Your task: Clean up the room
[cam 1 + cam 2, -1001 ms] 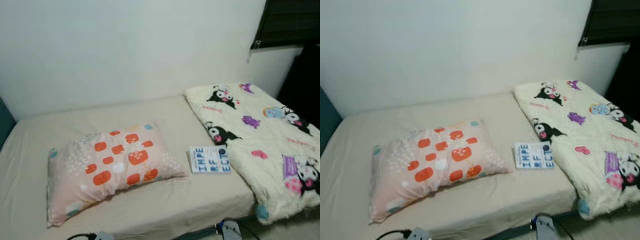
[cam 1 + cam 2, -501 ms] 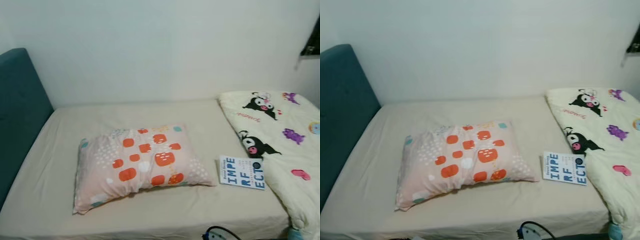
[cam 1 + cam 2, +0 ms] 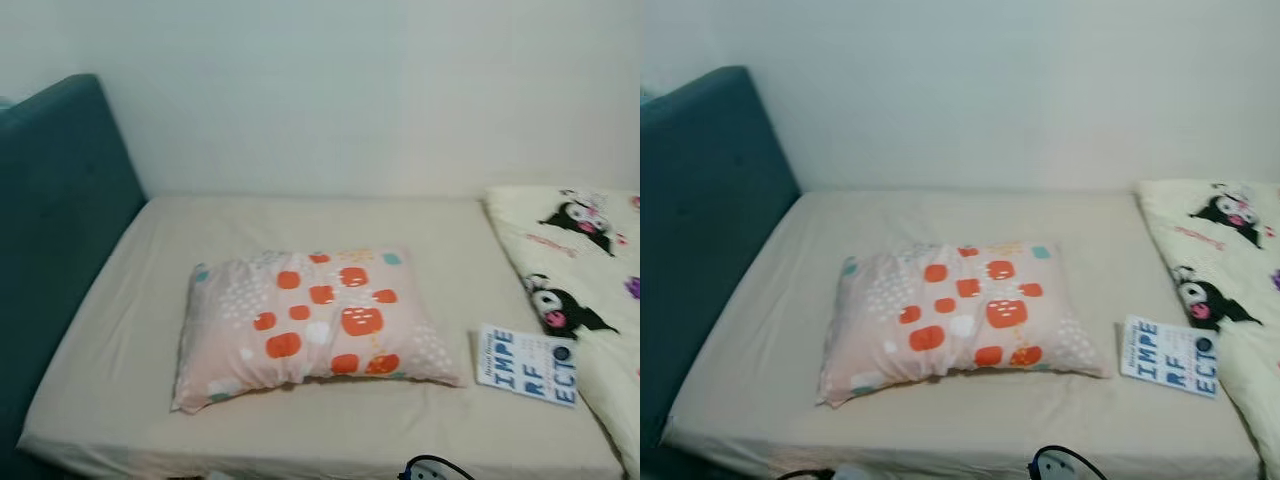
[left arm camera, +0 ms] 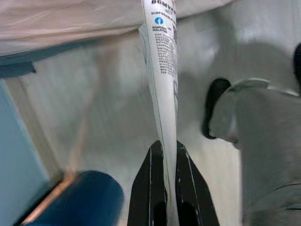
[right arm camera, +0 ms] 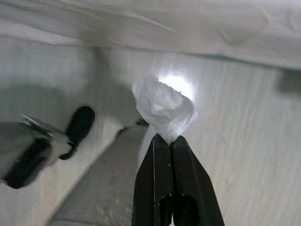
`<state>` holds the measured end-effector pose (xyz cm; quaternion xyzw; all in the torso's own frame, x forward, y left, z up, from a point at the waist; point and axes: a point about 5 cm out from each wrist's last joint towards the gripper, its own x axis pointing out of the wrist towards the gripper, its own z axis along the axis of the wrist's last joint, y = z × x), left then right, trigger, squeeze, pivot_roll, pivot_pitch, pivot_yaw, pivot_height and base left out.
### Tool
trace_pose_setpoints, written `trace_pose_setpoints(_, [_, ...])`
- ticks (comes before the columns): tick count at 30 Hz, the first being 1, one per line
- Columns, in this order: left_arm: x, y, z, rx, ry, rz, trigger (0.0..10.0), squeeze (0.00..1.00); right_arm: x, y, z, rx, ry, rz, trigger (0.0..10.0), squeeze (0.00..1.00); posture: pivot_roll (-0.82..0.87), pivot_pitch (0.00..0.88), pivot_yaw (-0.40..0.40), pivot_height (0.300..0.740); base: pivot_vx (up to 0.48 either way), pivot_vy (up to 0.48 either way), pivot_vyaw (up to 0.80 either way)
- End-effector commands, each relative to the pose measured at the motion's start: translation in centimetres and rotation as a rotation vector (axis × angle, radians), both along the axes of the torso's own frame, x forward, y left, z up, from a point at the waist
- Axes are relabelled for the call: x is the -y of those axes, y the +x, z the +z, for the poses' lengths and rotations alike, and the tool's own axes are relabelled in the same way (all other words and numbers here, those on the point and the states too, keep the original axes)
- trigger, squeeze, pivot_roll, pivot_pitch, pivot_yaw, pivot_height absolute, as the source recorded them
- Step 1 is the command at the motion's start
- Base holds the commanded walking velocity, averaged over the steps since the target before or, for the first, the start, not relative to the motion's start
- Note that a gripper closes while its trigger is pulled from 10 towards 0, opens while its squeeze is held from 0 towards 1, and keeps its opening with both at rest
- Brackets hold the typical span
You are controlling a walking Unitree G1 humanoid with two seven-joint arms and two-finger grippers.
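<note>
Your left claw (image 4: pixel 164 155) pinches a white tube (image 4: pixel 162 70), your right claw (image 5: pixel 170 141) pinches crumpled paper (image 5: pixel 162 106), both low beside the bed (image 3: pixel 300 420).

bare sheet lies open on the bed (image 3: pixel 130 340) left of and behind the pillow (image 3: pixel 310 318); the book (image 3: pixel 526 363) and blanket (image 3: pixel 590 260) crowd the right, a teal headboard (image 3: pixel 50 250) walls the left.

Both eye views look forward and down from the near side of the bed (image 3: pixel 110 400), sharing the pillow (image 3: pixel 310 325), the book (image 3: pixel 527 364) at right and the teal headboard (image 3: pixel 55 250) at left. Each wrist view looks closely along its own fingers toward the floor (image 5: pixel 244 122) by the bed's edge.
</note>
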<state>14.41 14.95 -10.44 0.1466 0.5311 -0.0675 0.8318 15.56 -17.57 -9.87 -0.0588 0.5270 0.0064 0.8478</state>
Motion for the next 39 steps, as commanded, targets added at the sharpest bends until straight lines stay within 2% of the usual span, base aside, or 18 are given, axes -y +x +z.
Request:
trace_pose_setpoints(1, [0.29,0.09,0.01,-0.015,-0.006,0.007,10.0,0.0,0.03,-0.34,-0.14,-0.016,-0.008,0.014,10.0,0.0,-0.02,0.011,-0.037,0.735,0.0,0.0,0.79])
trace_pose_setpoints(12, [0.2,-0.2,-0.1,-0.024,-0.038,0.033,10.0,0.0,0.23,-0.35,-0.12,-0.016,-0.017,0.029,10.0,0.0,-0.02,0.018,-0.043,0.735,0.0,0.0,0.79])
trace_pose_setpoints(14, [0.35,-0.21,-0.11,-0.028,-0.044,0.01,10.0,0.0,0.25,-0.36,-0.12,-0.017,-0.017,0.03,10.0,0.0,-0.02,0.017,-0.043,0.735,0.0,-0.48,0.79])
trace_pose_setpoints(19, [0.17,-0.12,-0.08,-0.029,-0.022,0.033,10.0,0.0,0.27,-0.37,-0.12,-0.018,-0.018,0.037,10.0,0.0,-0.02,0.017,-0.043,0.735,0.0,-0.258,0.79])
trace_pose_setpoints(39, [0.04,-0.41,-0.18,-0.052,-0.014,-0.05,10.0,0.0,0.26,-0.4,-0.13,-0.02,-0.022,0.059,10.0,0.0,-0.02,0.017,-0.025,0.735,0.0,0.0,0.79])
